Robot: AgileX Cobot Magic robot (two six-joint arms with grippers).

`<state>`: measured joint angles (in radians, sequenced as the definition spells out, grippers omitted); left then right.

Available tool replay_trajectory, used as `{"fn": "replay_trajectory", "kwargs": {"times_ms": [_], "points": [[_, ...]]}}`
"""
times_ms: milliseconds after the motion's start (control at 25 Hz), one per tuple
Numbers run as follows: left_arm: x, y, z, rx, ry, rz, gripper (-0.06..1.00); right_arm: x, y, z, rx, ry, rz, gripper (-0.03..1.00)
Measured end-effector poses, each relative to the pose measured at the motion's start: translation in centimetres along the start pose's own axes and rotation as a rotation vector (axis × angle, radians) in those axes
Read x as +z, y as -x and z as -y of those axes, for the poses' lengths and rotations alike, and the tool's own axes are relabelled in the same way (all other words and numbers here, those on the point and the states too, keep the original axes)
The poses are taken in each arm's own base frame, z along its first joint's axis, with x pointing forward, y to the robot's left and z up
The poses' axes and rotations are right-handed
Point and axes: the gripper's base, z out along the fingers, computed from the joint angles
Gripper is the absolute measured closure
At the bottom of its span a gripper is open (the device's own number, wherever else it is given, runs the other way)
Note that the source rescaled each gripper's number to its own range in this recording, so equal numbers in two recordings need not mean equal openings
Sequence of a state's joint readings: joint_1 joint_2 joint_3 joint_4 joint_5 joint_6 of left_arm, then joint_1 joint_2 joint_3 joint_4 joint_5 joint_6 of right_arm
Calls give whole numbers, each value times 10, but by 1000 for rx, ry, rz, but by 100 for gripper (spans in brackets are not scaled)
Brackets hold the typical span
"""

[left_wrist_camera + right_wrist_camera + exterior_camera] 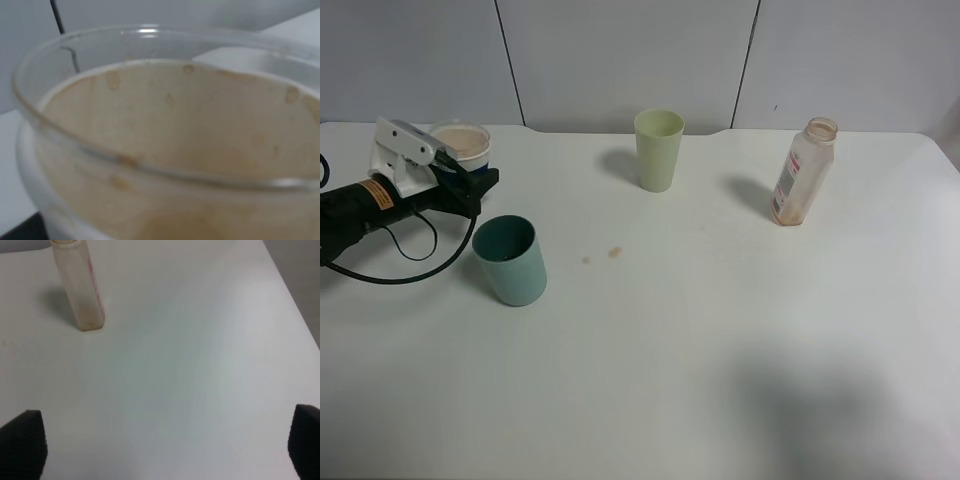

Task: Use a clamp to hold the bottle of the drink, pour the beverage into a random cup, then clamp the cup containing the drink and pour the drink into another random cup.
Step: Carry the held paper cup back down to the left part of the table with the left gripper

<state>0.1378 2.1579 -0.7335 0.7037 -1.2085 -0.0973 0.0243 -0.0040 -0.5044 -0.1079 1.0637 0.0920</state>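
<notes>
The blue-banded white cup (pixel 461 142) stands at the far left of the table, with my left gripper (pixel 480 183) shut around its lower part. Up close, the cup (pixel 175 125) fills the left wrist view. Its inner wall is stained brown, and how much beverage lies in it I cannot tell. The teal cup (pixel 510 260) stands upright just in front of that gripper, its inside dark. Far right at the back stands the uncapped bottle (pixel 803 175), (pixel 80 287), with only a brown tint inside. My right gripper (pixel 165 445) hovers open over bare table, well clear of the bottle.
A pale yellow-green cup (pixel 658 150) stands at the back centre. Two small brown drips (pixel 614 252) mark the table to the right of the teal cup. The left arm's black cable (pixel 410 270) loops on the table beside the teal cup.
</notes>
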Motion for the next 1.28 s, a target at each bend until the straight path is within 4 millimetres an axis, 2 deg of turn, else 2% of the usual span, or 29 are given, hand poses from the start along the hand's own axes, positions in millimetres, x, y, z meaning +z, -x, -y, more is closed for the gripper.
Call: {"fn": "replay_trajectory", "kwargs": {"times_ms": [160,720,1280], "points": [[4,-1,-1,3,0,6,94,0,0,0,0,0,0,-3],[35,-7,18,4,-84,19,94,0,0,0,0,0,0,-3],[35,-7,18,93,-85,23,94,0,0,0,0,0,0,-3]]}}
